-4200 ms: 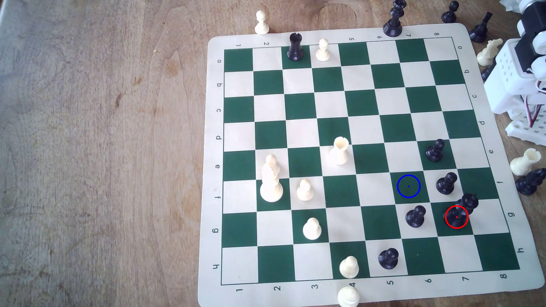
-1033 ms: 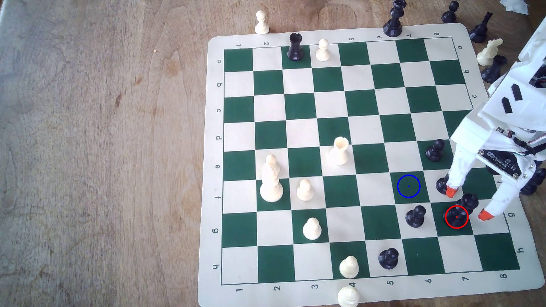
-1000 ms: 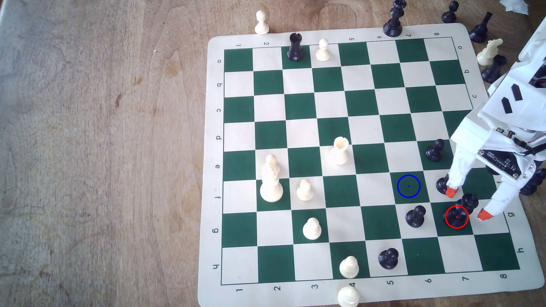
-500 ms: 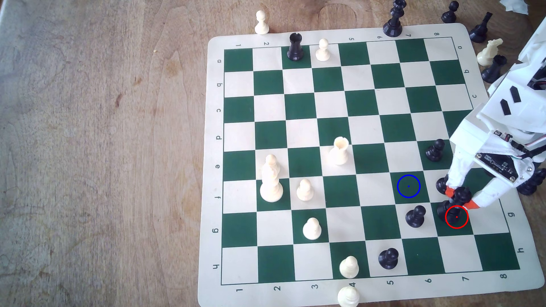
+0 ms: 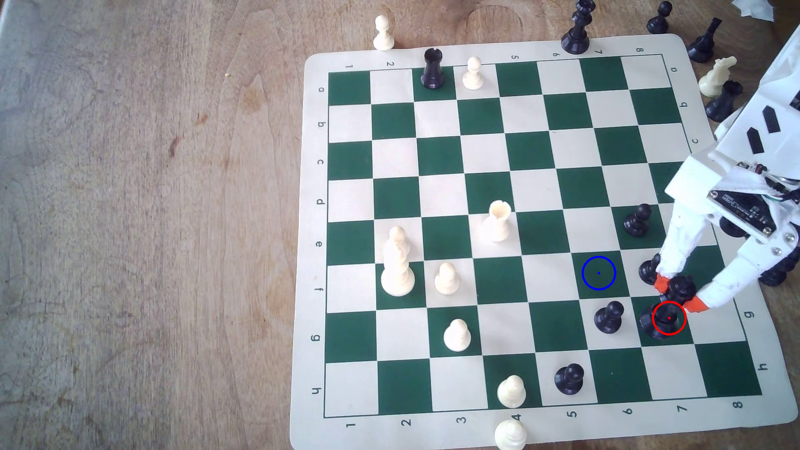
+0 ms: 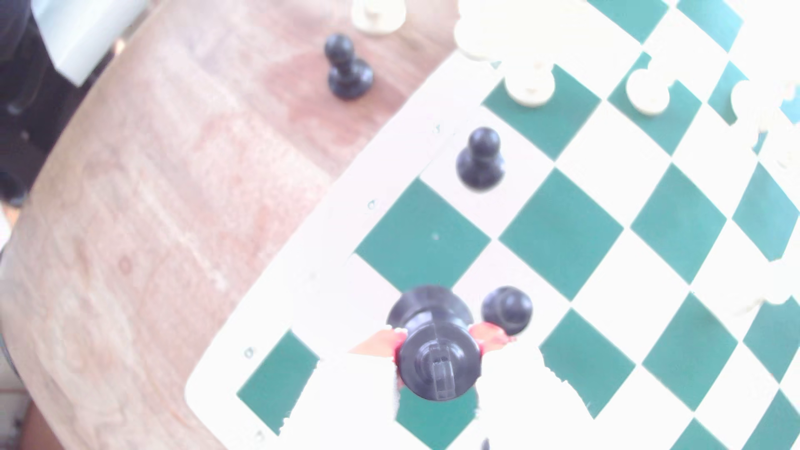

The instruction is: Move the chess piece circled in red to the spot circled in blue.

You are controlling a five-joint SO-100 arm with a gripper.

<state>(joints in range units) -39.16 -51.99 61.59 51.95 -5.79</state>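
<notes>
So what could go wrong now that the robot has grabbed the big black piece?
The gripper pinches only the head of the chess piece, which leans, so it might slip or topple. A black pawn sits right beside one orange fingertip, and another pawn stands next to the blue-ringed spot; carrying the piece across could knock either one over.
</notes>
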